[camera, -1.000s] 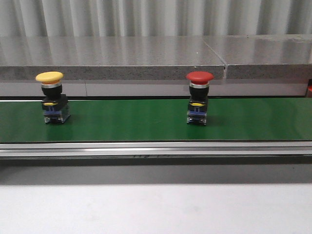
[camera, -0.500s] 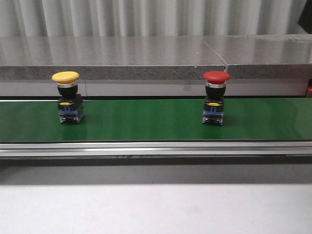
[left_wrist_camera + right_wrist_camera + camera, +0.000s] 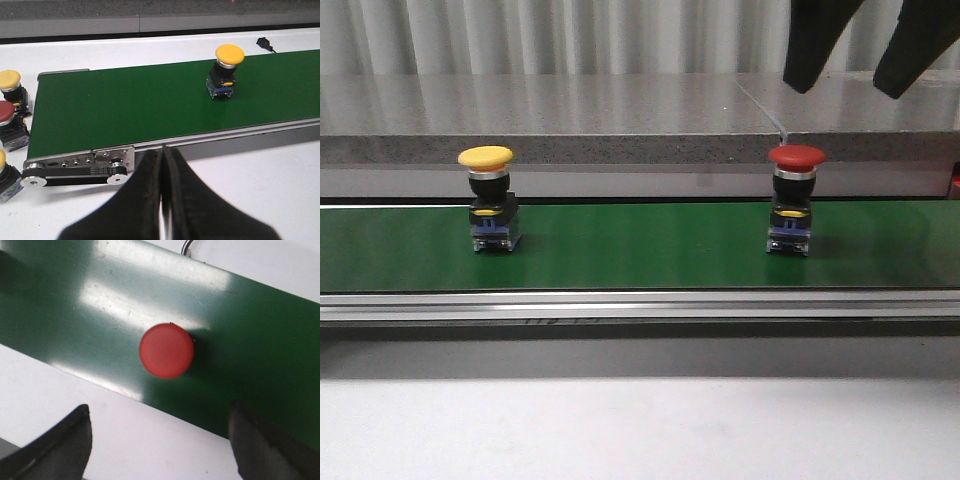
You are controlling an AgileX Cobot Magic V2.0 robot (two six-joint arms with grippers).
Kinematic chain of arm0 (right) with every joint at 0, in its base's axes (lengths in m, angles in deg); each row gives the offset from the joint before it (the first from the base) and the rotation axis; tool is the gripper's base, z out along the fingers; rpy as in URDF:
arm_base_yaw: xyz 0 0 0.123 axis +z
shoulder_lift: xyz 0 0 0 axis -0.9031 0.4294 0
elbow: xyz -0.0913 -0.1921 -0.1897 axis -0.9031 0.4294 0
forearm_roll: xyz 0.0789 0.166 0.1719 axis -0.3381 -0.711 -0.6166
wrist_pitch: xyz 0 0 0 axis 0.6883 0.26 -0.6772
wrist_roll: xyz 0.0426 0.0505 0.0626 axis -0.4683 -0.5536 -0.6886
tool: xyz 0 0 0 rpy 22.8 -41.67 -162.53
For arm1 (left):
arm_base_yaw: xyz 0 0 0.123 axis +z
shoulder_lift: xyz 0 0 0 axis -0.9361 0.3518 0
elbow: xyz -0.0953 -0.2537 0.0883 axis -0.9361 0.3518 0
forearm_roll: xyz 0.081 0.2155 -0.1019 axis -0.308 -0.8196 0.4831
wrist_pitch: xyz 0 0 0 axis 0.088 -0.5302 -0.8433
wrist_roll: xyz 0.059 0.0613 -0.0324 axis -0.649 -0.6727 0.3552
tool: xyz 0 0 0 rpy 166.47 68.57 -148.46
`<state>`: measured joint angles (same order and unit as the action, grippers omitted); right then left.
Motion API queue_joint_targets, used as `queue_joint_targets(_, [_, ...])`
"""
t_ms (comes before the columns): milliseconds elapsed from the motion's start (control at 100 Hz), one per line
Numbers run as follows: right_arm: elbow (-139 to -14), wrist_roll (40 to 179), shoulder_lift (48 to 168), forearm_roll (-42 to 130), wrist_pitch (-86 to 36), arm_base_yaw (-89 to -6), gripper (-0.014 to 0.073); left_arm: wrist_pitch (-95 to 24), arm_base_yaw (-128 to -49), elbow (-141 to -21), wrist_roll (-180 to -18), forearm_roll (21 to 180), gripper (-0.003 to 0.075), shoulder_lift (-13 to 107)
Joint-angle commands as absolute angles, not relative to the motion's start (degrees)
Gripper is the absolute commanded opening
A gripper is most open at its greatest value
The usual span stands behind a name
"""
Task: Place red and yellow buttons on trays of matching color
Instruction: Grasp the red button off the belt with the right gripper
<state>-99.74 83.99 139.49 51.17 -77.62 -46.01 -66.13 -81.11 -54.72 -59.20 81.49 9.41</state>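
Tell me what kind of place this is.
Probably an industrial sorting or test bench: a green conveyor belt with a metal side rail carries a yellow mushroom-head push button and a red mushroom-head push button, with spare buttons beside its roller.

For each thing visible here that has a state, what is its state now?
Yellow mushroom-head push button: upright on the belt, untouched.
Red mushroom-head push button: upright on the belt, untouched.
Green conveyor belt: carries both buttons.
Left pincer: shut, empty.
Right pincer: open, above the red button.
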Motion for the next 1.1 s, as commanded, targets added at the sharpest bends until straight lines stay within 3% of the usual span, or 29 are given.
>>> queue_joint_targets(0, [-103.60, 81.64, 139.98, 50.53, -77.64, -46.03, 0.0563, -61.64, -81.56, -56.19, -58.88, 82.05, -0.0020, 9.98])
queue_joint_targets(470, [-105.59, 72.27, 150.11, 55.84, -79.09, -49.43, 0.0556, -61.64, -81.56, -56.19, -58.88, 82.05, -0.0020, 9.98])
queue_joint_targets(540, [-105.59, 72.27, 150.32, 55.84, -79.18, -49.53, 0.0504, -61.64, -81.56, -56.19, -58.88, 82.05, -0.0020, 9.98])
queue_joint_targets(680, [-105.59, 72.27, 150.32, 55.84, -78.80, -49.53, 0.0292, -61.64, -81.56, -56.19, -58.88, 82.05, -0.0020, 9.98])
queue_joint_targets(760, [-105.59, 72.27, 150.25, 55.84, -78.85, -49.53, 0.0216, -61.64, -81.56, -56.19, -58.88, 82.05, -0.0020, 9.98])
queue_joint_targets(1090, [-105.59, 72.33, 146.30, 62.37, -79.71, -49.53, 0.0195, -61.64, -81.56, -56.10, -58.88, 82.05, -0.0020, 9.98])
